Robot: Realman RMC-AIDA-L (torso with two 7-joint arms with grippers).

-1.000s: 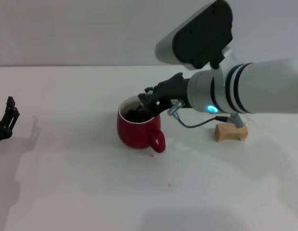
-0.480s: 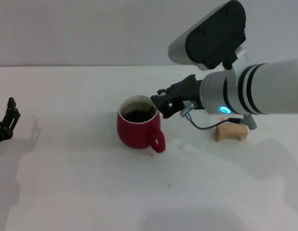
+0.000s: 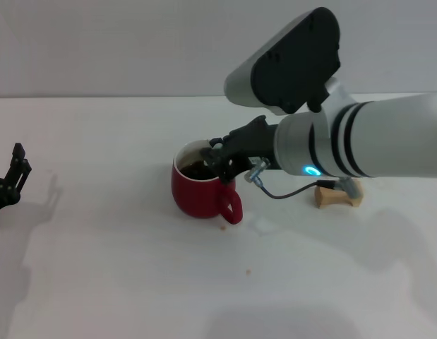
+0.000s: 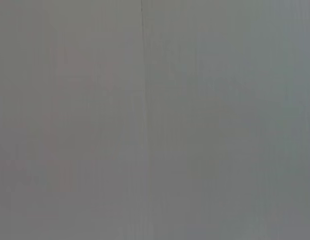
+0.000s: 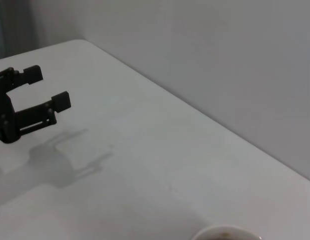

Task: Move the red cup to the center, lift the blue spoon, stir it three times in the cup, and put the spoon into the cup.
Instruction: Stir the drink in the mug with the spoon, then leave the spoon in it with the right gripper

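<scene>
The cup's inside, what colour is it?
White, above dark liquid; the red cup shows it best in the head view.

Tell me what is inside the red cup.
Dark liquid partly fills the red cup. The right gripper sits over its rim, covering part of the opening; no spoon is visible there.

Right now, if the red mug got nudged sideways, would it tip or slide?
The red mug looks squat and wide, so it would probably slide, not tip. It holds dark liquid well below the rim, so a shove might slosh. The right gripper hangs over its mouth.
</scene>
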